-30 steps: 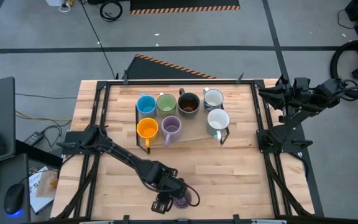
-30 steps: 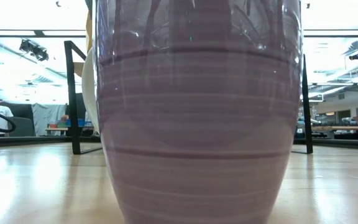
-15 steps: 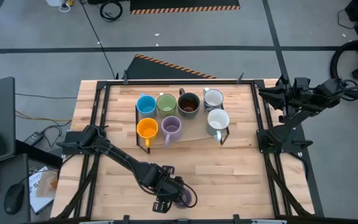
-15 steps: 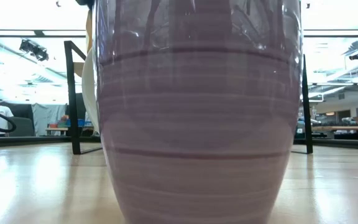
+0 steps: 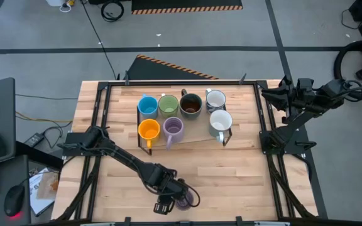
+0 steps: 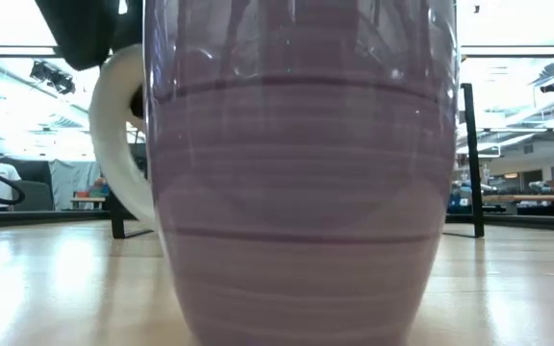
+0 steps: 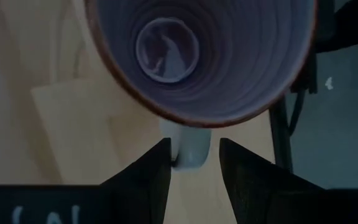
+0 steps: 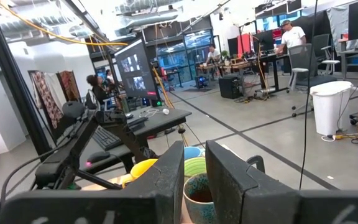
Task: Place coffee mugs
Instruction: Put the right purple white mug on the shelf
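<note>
The left gripper [image 7: 192, 163] is at the purple mug [image 5: 184, 201] by its handle near the table [image 5: 231, 169] edge, jaws part open; next, lifting toward the rack's 7 mugs. Right jaws nearly shut.

Seven mugs [image 5: 182, 115] on rack [image 5: 193, 140] at table's [image 5: 244, 176] far middle: four behind, three before. Eighth mug [image 5: 185, 201] apart at near edge, left gripper [image 5: 170, 199] at its handle [image 7: 189, 147]. Right arm parked at right edge.

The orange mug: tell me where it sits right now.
In the high view the orange mug stands left of a purple mug, in front of the blue mug.
</note>
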